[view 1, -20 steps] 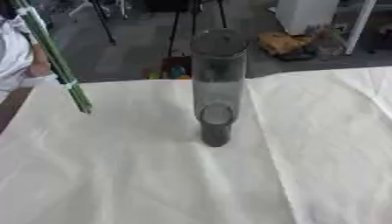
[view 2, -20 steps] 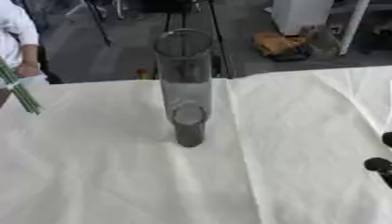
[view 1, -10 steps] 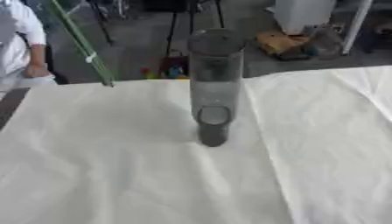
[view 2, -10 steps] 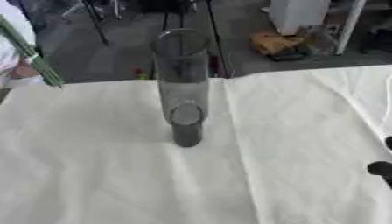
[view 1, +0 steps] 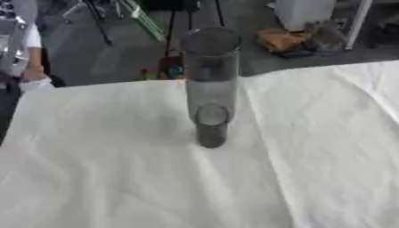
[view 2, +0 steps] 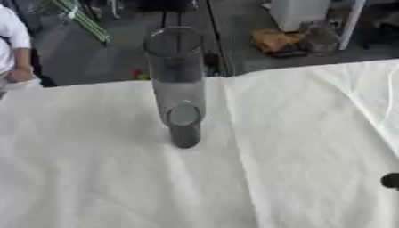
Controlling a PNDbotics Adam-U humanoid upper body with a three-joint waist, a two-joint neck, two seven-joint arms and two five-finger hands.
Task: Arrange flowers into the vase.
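A tall clear glass vase [view 1: 209,84] stands upright in the middle of the white-clothed table [view 1: 101,178], and nothing is inside it. A bunch of thin green flower stems [view 2: 82,22] hangs in the air above the table's far left edge, higher than the vase mouth. The stems run out of the top of the picture, so what holds them is hidden. Of my right hand [view 2: 390,180] only a small black part shows at the right edge, low and well away from the vase. My left hand does not show.
The table's far edge [view 1: 117,84] runs just behind the vase, with dark floor beyond it. On that floor lie a brown bundle [view 1: 284,40], a white cabinet [view 1: 308,11] and black stand legs [view 1: 168,26].
The green stems have risen and swung right, from low beside the table's left edge to above the vase's height. The vase has not moved. Less of my right hand shows.
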